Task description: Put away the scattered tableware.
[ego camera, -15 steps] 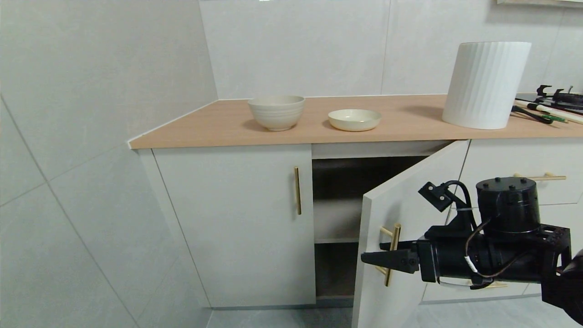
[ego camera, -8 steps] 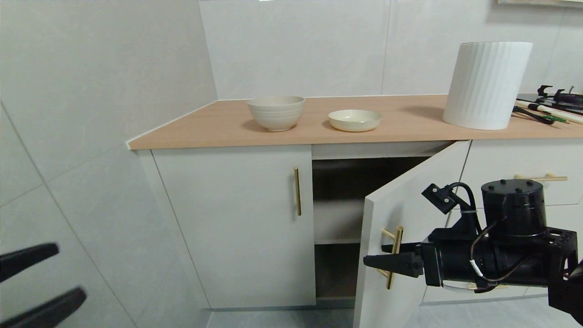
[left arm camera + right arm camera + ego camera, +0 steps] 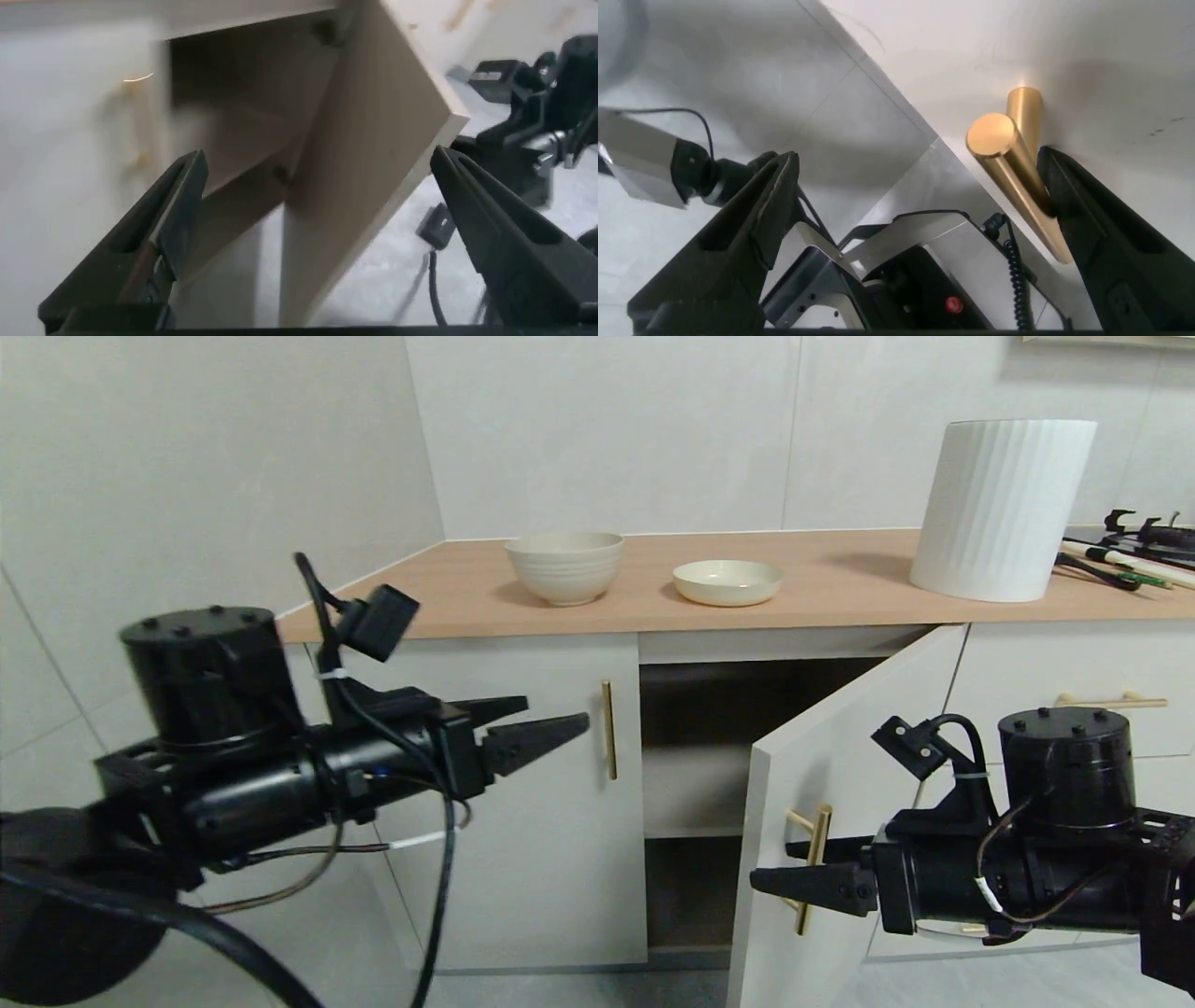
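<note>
Left hand [image 3: 557,711] has risen — fingers apart — before the shut cabinet door [image 3: 504,859].

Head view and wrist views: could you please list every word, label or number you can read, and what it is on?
None can be read: the bowl, the dish, the white ribbed container and the open cabinet door are all plain. Any print on the utensils is too small to tell.

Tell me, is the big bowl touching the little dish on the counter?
Apart. The head view shows a strip of bare counter between the bowl and the dish.
</note>
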Tool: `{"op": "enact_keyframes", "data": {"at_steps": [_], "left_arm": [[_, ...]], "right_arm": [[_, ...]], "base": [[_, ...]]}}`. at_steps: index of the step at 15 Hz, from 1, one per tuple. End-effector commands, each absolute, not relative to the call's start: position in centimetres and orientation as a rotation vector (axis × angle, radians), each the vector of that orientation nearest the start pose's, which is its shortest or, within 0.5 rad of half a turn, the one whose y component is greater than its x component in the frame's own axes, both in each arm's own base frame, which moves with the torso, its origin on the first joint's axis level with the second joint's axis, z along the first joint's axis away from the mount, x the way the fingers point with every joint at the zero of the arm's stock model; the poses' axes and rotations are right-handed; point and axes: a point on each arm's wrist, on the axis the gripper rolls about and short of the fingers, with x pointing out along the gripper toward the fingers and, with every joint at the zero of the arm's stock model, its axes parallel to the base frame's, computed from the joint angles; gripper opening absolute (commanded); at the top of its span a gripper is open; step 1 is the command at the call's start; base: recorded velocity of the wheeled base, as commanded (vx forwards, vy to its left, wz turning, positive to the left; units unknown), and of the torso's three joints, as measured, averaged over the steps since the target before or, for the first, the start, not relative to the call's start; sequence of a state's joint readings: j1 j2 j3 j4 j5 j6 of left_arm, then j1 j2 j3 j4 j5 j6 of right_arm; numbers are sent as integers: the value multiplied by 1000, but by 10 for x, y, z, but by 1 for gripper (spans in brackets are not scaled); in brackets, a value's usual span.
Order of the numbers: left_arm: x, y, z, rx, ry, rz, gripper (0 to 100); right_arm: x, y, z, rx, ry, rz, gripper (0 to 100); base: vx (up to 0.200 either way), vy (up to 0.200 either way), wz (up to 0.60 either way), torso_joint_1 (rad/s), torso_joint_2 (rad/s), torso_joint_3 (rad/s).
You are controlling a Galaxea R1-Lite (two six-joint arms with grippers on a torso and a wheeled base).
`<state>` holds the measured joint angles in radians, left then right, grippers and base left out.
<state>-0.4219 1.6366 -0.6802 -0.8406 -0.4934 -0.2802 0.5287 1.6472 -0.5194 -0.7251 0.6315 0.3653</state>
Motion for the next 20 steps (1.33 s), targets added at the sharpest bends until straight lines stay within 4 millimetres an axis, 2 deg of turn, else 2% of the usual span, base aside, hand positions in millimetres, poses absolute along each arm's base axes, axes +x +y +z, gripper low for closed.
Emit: {"op": "enact_keyframes", "data": {"at_steps": [1,3,4,8,10,11,15,16,20], "left_arm": [[262,-162,131,-258,394,-934,100],[253,-169,122,-266,373,-962,100],[254,-171,110,-297,401,-958,100],[273,-187,71,-307,386,-957,100],[273,-196,68,-303,388,-972,100],[272,-199,68,-300,385,-976,0],[277,-209,76,-282,323,-1001,0],[287,-222,75,-263,286,-1024,0],[307,-248,54,-249,269,-1049,0]], "right_arm": [[215,141,132,332,639,1049,100],[214,140,132,331,636,1050,100],[213,140,133,331,633,1052,100],[212,139,134,331,630,1053,100],[212,139,134,331,632,1052,100],[212,139,134,331,632,1052,100],[210,139,133,330,635,1053,100],[210,139,132,331,639,1054,100],[207,137,135,330,629,1056,100]], "base": [[0,0,0,0,0,0],[0,0,0,0,0,0],[0,0,0,0,0,0],[0,0,0,0,0,0],[0,0,0,0,0,0],[0,0,0,0,0,0],[0,0,0,0,0,0],[0,0,0,0,0,0],[0,0,0,0,0,0]]}}
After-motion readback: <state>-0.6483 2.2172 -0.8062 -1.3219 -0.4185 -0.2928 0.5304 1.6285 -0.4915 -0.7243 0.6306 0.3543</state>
